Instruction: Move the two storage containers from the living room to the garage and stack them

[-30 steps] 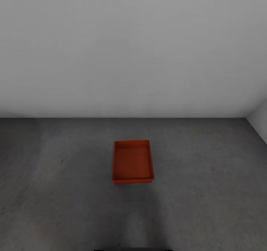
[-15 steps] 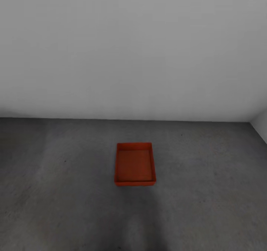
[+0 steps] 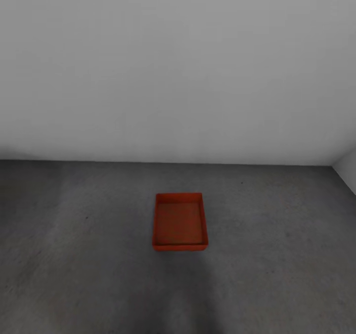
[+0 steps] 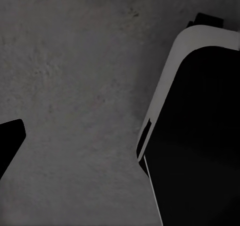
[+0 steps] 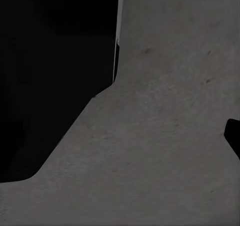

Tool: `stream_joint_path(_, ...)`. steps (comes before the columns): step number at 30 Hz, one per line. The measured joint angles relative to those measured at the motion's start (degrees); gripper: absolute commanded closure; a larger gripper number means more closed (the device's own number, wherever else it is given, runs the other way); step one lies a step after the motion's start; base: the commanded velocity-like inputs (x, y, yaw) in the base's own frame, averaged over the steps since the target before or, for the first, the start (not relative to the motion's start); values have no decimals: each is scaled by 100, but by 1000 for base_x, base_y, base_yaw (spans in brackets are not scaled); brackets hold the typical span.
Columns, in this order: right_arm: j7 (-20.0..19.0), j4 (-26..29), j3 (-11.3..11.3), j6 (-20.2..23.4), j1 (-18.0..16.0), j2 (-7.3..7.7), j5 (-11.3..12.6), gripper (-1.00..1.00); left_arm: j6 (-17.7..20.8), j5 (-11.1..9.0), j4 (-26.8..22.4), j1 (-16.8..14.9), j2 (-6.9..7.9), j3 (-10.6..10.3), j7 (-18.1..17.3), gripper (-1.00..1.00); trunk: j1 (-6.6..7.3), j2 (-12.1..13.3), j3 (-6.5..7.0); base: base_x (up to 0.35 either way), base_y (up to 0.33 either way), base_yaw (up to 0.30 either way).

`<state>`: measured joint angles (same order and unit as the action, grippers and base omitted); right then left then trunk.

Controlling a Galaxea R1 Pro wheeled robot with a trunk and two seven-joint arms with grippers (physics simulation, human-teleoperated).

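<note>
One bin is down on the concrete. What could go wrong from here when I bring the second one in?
1. The storage container sits alone on the open floor, directly ahead; driving straight in could nudge it out of place.
2. It lies slightly skewed to the wall, so the second bin may need matching rotation or it could catch a rim and sit tilted.
3. The wrist views show mostly floor and dark robot parts, so alignment may rest on the head view.

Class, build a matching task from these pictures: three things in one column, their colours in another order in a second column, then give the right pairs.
Things:
1. storage container
2. floor
3. wall

Colours:
A. dark grey, mottled
B. plain white
C. orange-red

Pairs: 1-C, 2-A, 3-B
</note>
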<state>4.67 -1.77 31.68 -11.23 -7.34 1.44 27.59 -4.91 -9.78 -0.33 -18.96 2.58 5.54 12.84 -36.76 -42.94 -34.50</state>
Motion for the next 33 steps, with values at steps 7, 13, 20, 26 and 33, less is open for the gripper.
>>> stream_joint_path(7, -102, 0, 0, 0, 0, -6, -18, -100, 0, 0, 0, 0, 4, 0, 0, -100, 0, 0, 64, 0, 0, 0)
stream_joint_path(13, -108, 0, 3, 0, 3, -9, -50, -100, 0, -1, 1, 0, 5, 0, 0, -100, 0, 0, 120, 0, 0, 0)
stream_joint_path(20, -108, 0, 8, 0, 0, -13, -61, -100, 0, -1, 0, 0, 6, 0, 0, -100, 0, 0, 184, 0, 0, 0)
stream_joint_path(26, -111, 0, 9, 0, 0, -15, -60, -100, 0, -1, 1, 0, 1, 0, 0, -100, 0, 0, 240, 0, 0, 0)
stream_joint_path(33, -112, 0, 9, 0, 0, -11, -54, -100, 0, -1, 1, 0, 4, 0, 0, -100, 0, 0, 304, 0, 0, 0)
